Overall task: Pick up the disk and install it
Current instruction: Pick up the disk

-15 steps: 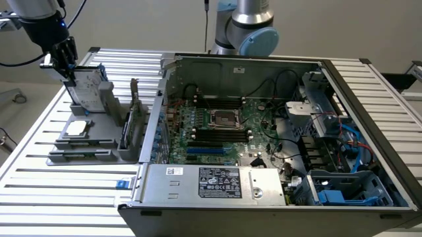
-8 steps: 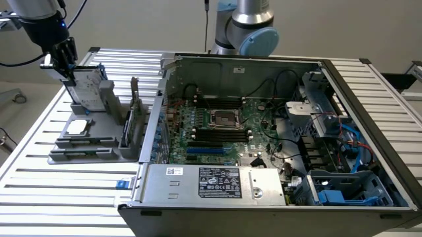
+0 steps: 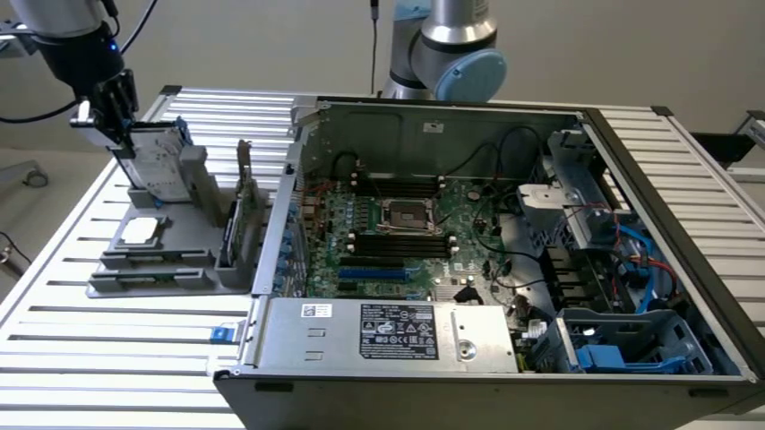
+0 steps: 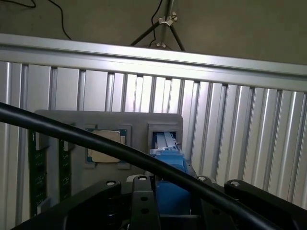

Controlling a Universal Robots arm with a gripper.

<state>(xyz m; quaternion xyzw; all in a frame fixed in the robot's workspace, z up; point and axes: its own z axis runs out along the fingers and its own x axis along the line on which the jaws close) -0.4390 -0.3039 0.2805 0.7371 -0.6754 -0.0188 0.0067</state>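
Observation:
The disk is a silver-grey drive with blue rails. It stands upright in a slot of the grey holder at the exterior view's left, on the slatted table. My gripper reaches down from above and its fingers clasp the disk's upper end, shut on it. In the wrist view the disk's blue rail runs from the holder's slot up between the gripper's black parts. The open computer case lies to the exterior view's right of the holder.
A small square silver chip lies on the holder beside the disk. A thin dark card stands upright in the holder, on its side toward the case. A blue drive cage sits in the case's near right corner. A black cable crosses the wrist view.

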